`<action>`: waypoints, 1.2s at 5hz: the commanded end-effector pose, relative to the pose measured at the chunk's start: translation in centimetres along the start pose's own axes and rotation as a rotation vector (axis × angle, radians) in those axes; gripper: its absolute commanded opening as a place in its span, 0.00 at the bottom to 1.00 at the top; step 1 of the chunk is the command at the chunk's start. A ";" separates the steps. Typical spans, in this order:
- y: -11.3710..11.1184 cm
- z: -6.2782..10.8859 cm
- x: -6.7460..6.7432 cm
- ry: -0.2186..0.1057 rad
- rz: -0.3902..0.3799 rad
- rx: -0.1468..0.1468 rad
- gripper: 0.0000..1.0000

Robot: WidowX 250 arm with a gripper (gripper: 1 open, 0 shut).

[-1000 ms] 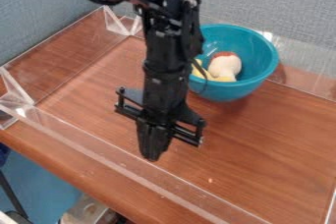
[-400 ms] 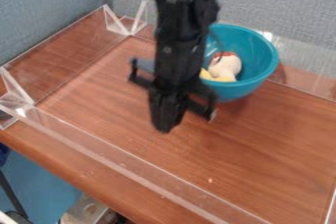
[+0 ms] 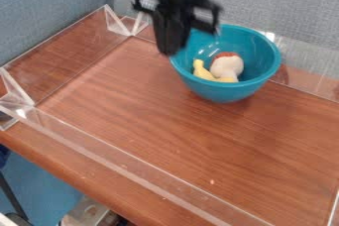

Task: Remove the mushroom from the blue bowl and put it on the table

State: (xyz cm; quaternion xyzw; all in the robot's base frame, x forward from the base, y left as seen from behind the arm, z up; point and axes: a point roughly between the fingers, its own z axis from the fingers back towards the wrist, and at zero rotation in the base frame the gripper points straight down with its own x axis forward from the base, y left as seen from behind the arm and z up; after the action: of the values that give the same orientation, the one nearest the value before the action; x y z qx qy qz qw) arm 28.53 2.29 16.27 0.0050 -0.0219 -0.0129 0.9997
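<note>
The mushroom lies inside the blue bowl, beside a yellow piece. It looks light, rigid and smooth; its thick stem seems the surest hold. The claw, pinched together and empty, hangs over the bowl's left rim.

Arm cut off by top edge of frame, only lower section visible; gripper motion-blurred, finger separation not resolvable; gripper occludes far-left rim of blue bowl; mushroom partly hidden behind bowl wall, stem base unseen; table cropped at right and bottom edges.
</note>
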 end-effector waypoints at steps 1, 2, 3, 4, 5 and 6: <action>2.8 -0.1 1.1 -0.037 0.032 0.017 0.00; 3.3 -0.8 2.7 -0.041 0.025 0.017 0.00; 2.8 -0.5 4.6 -0.055 0.009 0.010 0.00; 1.9 -0.3 6.3 -0.069 -0.026 -0.003 0.00; 0.5 -0.4 7.3 -0.077 -0.066 -0.021 0.00; -0.5 -1.0 7.5 -0.081 -0.105 -0.033 0.00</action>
State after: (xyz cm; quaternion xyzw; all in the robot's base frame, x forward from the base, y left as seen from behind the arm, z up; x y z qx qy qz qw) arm 35.66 1.88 13.76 -0.0162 -0.0322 -0.0536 0.9979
